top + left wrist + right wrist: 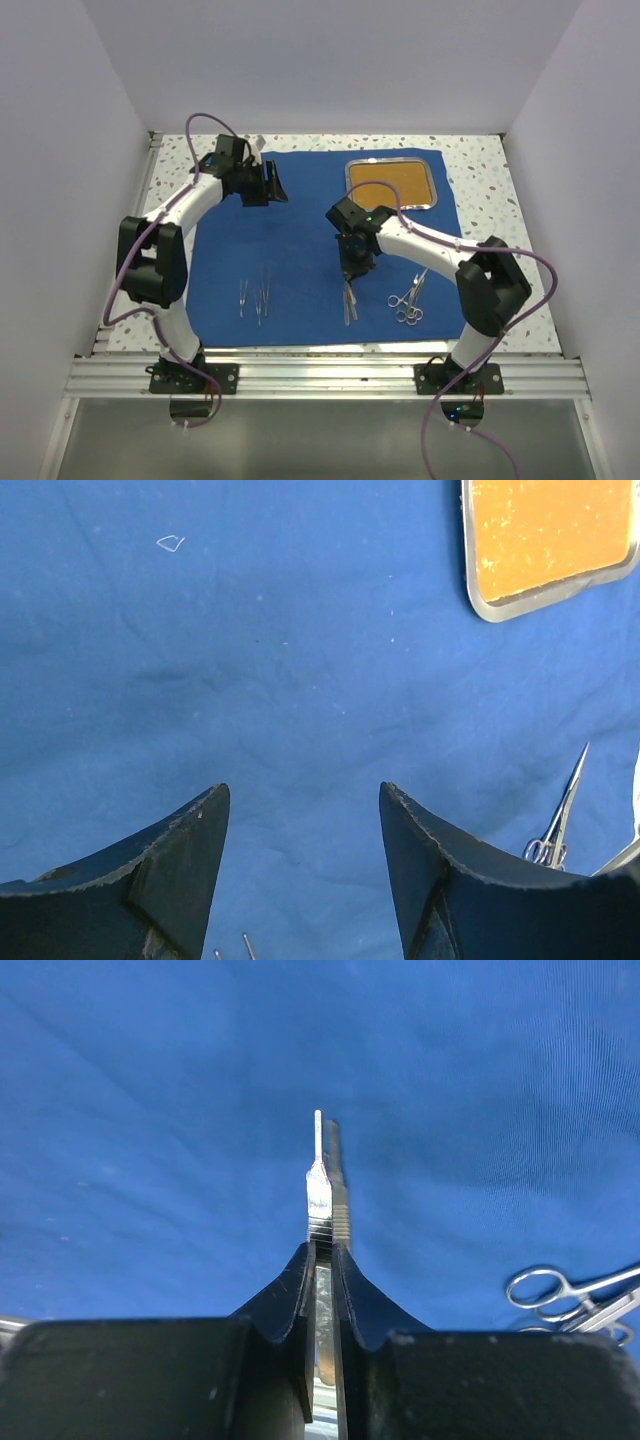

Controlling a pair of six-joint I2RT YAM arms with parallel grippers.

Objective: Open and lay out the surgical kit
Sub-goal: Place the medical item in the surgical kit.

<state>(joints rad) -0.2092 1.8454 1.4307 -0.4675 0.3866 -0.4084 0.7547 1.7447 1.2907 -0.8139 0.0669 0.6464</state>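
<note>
- A scalpel handle is pinched in the right gripper (322, 1252), over the cloth (150, 1110).
- It is best lowered flat, clear of the scissors (560, 1288) at its right.
- The left gripper (305, 815) is spread open, empty.

Cloth wrap (300, 240) royal blue; tray (467, 540) orange-brown inside (steel-grey rim); scalpel handle silver; surface (480, 160) white, dark-speckled.

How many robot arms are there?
2. The left arm is far-left over the blue cloth, left gripper open. The right arm is mid-cloth, right gripper pinching a thin silver instrument.
</note>
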